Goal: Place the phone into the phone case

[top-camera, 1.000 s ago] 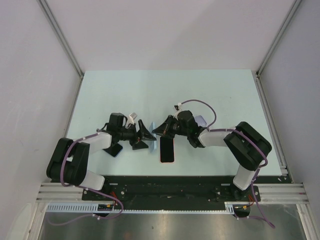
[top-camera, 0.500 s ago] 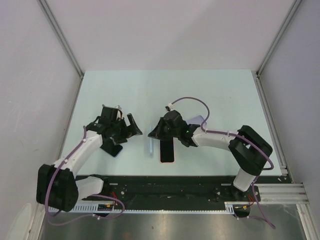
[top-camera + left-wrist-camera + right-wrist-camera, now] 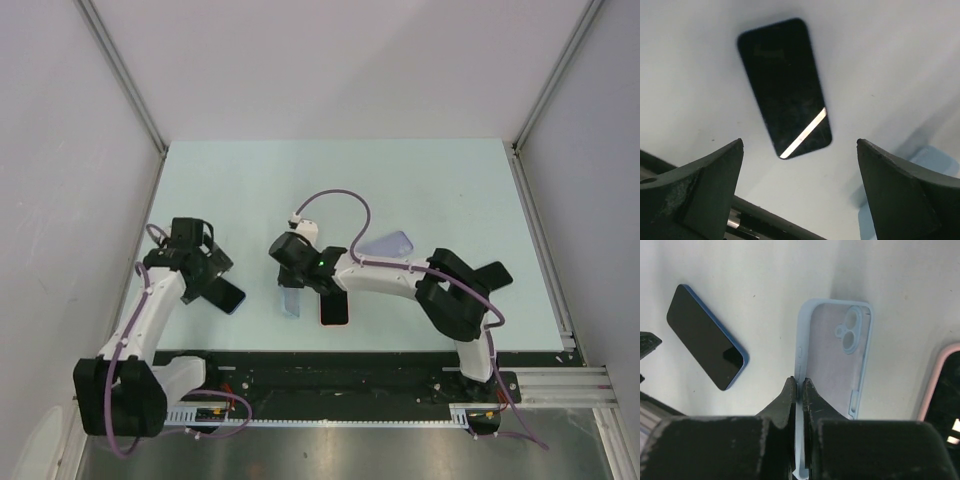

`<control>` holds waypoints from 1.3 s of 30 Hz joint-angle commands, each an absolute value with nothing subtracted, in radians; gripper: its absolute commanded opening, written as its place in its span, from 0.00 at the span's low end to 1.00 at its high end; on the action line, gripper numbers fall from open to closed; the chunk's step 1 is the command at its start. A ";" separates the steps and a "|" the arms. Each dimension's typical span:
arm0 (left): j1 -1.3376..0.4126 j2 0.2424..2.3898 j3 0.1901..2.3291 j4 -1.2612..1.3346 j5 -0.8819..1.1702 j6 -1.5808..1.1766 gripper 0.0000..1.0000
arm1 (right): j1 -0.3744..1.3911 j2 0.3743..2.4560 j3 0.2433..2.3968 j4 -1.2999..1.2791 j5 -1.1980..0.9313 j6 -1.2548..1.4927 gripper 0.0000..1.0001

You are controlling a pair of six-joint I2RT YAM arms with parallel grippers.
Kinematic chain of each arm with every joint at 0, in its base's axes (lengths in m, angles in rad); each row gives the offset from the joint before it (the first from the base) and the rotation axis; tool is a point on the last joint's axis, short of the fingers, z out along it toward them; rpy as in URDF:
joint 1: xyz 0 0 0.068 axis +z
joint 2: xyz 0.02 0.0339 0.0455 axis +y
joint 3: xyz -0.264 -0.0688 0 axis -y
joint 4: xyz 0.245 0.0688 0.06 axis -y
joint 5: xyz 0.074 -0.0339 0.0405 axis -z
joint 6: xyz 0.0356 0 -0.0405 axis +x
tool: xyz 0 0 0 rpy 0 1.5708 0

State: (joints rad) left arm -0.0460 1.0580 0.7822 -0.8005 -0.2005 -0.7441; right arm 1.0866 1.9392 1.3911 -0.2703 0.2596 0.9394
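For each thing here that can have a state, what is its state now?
left gripper: open, holding nothing
right gripper: shut on the blue case's side wall
blue phone: lying flat, screen up, not in a case
blue case: empty, inner side up
pink-cased phone: lying flat, screen up

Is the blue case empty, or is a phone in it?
Empty: the blue case shows bare lining and its camera cutout; the blue phone lies apart from it.

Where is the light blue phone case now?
The case lies near the table's front edge in the top view, between the blue phone and the pink-rimmed phone, its wall pinched by the right gripper.
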 commanded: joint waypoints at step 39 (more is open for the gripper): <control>0.084 1.207 0.563 -0.477 0.141 -0.762 1.00 | 1.055 2.019 1.505 -0.337 0.365 0.832 0.66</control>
